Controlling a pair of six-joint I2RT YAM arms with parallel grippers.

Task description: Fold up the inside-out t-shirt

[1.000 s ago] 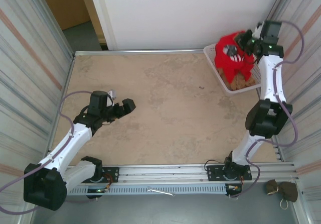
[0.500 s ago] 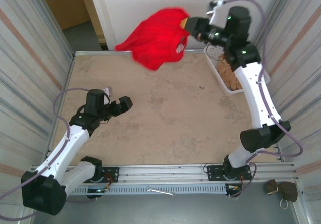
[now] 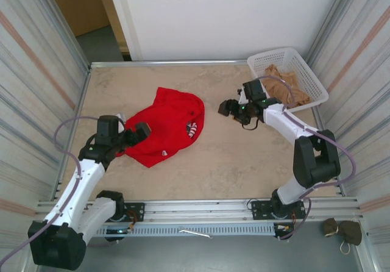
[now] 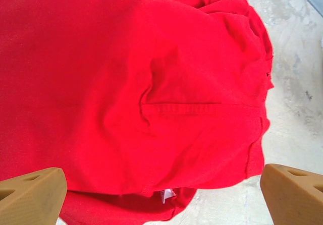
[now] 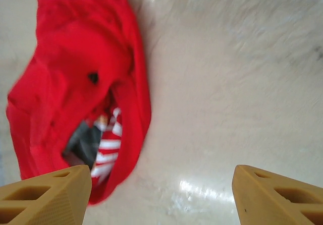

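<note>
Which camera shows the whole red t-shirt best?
The top external view. There the red t-shirt lies crumpled on the table, seen nearly whole, its left end partly hidden by my left gripper. The left wrist view gives a close-up of its cloth and a seam; the right wrist view shows one side, blurry, with a striped patch.

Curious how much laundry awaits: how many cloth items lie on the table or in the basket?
2: a red t-shirt crumpled on the table, a tan cloth in the white basket; more may hide beneath it.
</note>
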